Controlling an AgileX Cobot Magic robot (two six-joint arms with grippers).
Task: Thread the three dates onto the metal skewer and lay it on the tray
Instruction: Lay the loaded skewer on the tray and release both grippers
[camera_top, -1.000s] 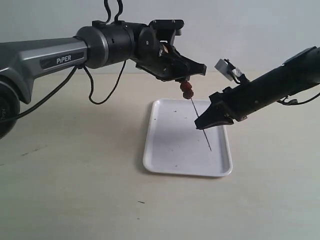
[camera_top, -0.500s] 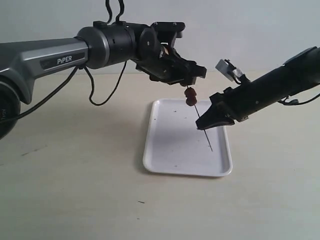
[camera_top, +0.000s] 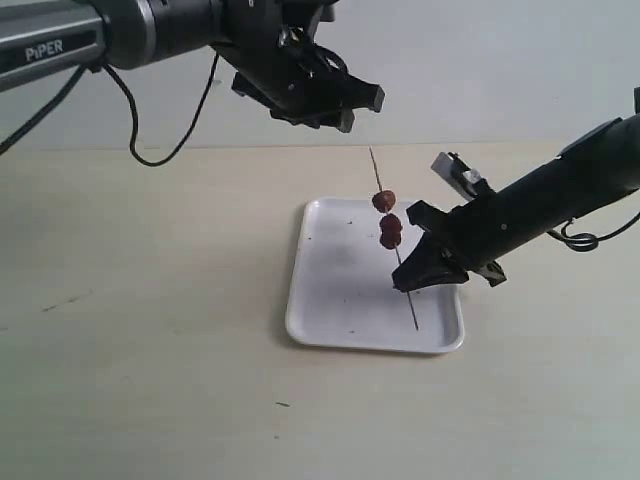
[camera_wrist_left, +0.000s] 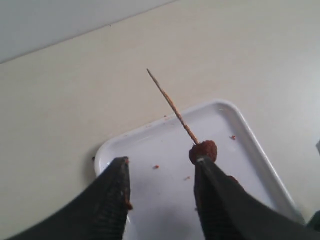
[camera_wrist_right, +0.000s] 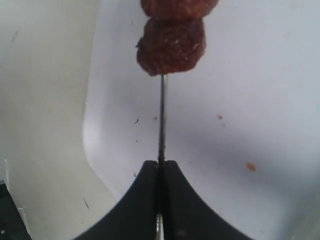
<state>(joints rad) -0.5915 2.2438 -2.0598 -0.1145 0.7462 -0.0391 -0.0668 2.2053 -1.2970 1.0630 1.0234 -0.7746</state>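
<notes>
The metal skewer (camera_top: 376, 172) stands steeply tilted over the white tray (camera_top: 330, 300), with three dark red dates (camera_top: 388, 221) threaded on its middle. My right gripper (camera_top: 404, 283) is shut on the skewer below the dates; in the right wrist view the rod (camera_wrist_right: 162, 120) runs from the closed right gripper (camera_wrist_right: 161, 165) up to the dates (camera_wrist_right: 171, 45). My left gripper (camera_top: 362, 108) hangs open well above the skewer's top end. In the left wrist view the open left gripper (camera_wrist_left: 160, 162) frames the tray (camera_wrist_left: 250, 145), the skewer (camera_wrist_left: 170, 105) and the top date (camera_wrist_left: 205, 149).
The pale tabletop (camera_top: 150, 300) surrounds the tray. Black cables (camera_top: 170, 140) hang from the left arm at the back. Small red crumbs lie on the tray floor (camera_wrist_right: 251, 166).
My left gripper has let go of the skewer's top and risen up and to the left. The dates have slid lower on the rod, and the right gripper has dropped slightly with the skewer.
</notes>
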